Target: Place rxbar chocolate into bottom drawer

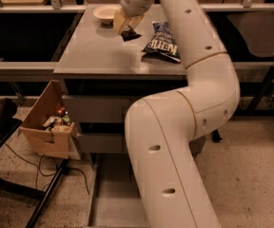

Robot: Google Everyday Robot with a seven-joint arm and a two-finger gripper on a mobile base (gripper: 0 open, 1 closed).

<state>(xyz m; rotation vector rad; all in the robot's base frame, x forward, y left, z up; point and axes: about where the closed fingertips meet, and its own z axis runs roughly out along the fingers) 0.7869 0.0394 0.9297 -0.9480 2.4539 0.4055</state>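
Note:
My gripper (127,26) is over the back middle of the grey cabinet top (94,56). It is shut on the rxbar chocolate (129,33), a small dark bar that hangs below the fingers several centimetres above the surface. The bottom drawer (109,191) stands pulled out near the floor, a shallow grey tray, with its right side hidden behind my arm. The gripper is well above and behind the drawer.
A dark blue chip bag (161,42) lies on the cabinet top right of the gripper. A pale bowl (105,13) sits at the back left. An open cardboard box (46,125) with items stands left of the drawers. My arm (175,141) covers the cabinet's right front.

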